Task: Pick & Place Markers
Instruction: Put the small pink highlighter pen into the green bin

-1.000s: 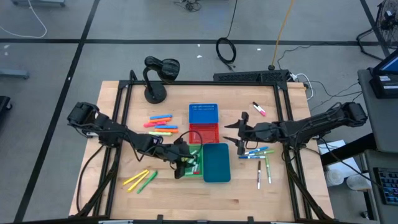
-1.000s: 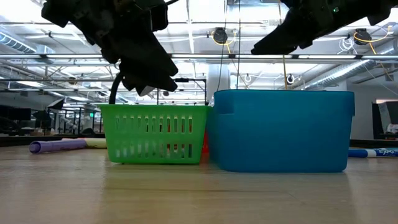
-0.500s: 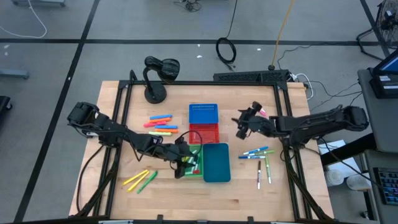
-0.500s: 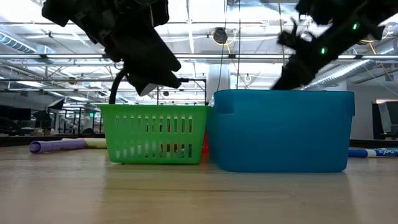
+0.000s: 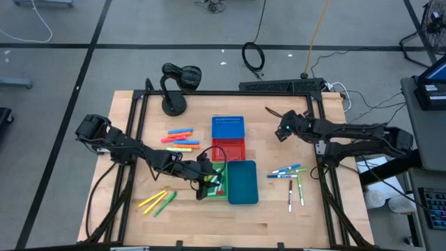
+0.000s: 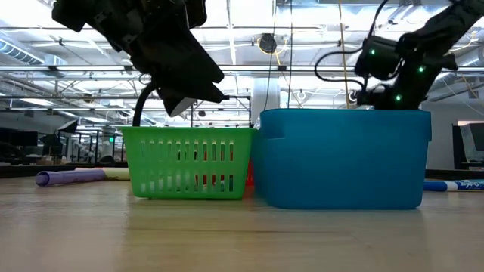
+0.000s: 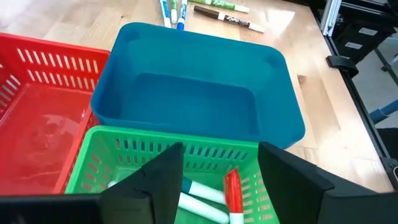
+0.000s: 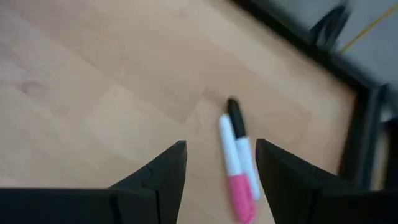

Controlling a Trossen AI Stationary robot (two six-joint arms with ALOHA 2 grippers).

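Here our right tool [image 8: 214, 174], fingers apart and empty, hovers over two markers [image 8: 235, 163] lying side by side on the surface [image 8: 93, 93]; we should centre on one before closing. Our left tool [image 7: 217, 180], also spread, hangs over the green bin [image 7: 99, 155].

Wooden bench [image 5: 132, 213] has four bins clustered in the middle [image 5: 228, 162], loose markers [image 5: 180, 139] at 9, 7 and 4 o'clock, and a black lamp base [image 5: 174, 105] around 11.
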